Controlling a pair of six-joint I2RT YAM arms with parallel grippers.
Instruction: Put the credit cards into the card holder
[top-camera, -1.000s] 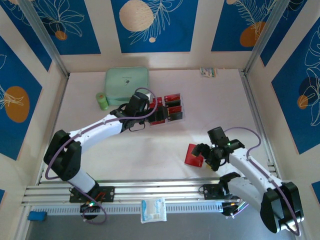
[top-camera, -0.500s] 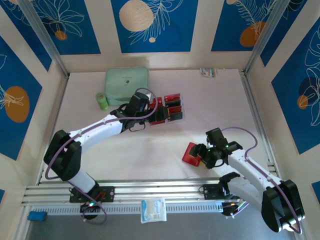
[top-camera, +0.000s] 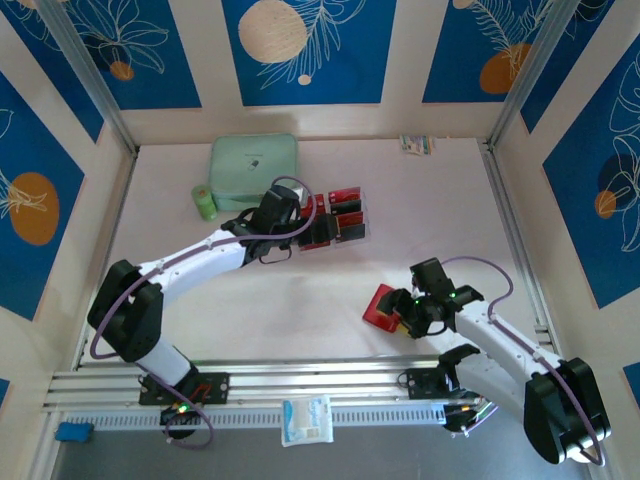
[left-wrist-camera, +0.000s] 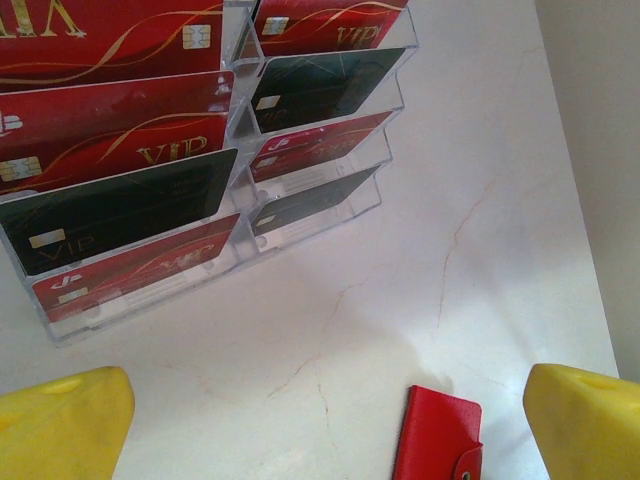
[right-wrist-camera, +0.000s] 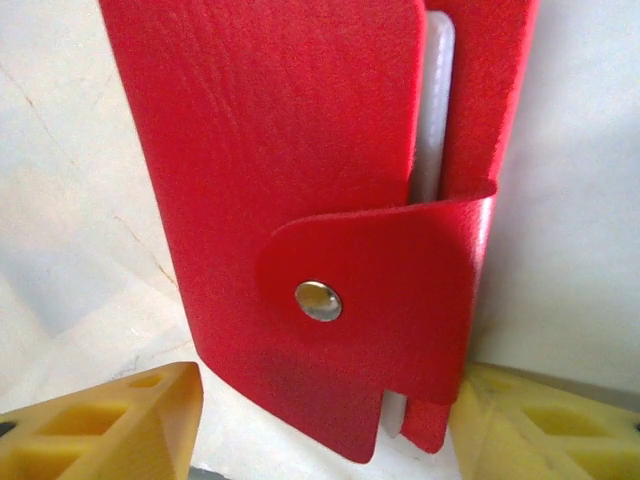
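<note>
Right claw (top-camera: 404, 312) has shifted left, carrying holder (top-camera: 381, 307) with it on the near-right table (top-camera: 450, 200). Wrist view resolves fingers (right-wrist-camera: 110, 420) flanking its closed snap flap and pale sleeves; clamping cannot be confirmed. Left claw (left-wrist-camera: 322, 425), jaws wide apart, overlooks red and black cards (left-wrist-camera: 120, 140) in a clear rack (left-wrist-camera: 160, 305).

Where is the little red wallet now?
In the top view, the card holder lies right of centre near the front edge of the table, between the fingers of the right gripper.
</note>
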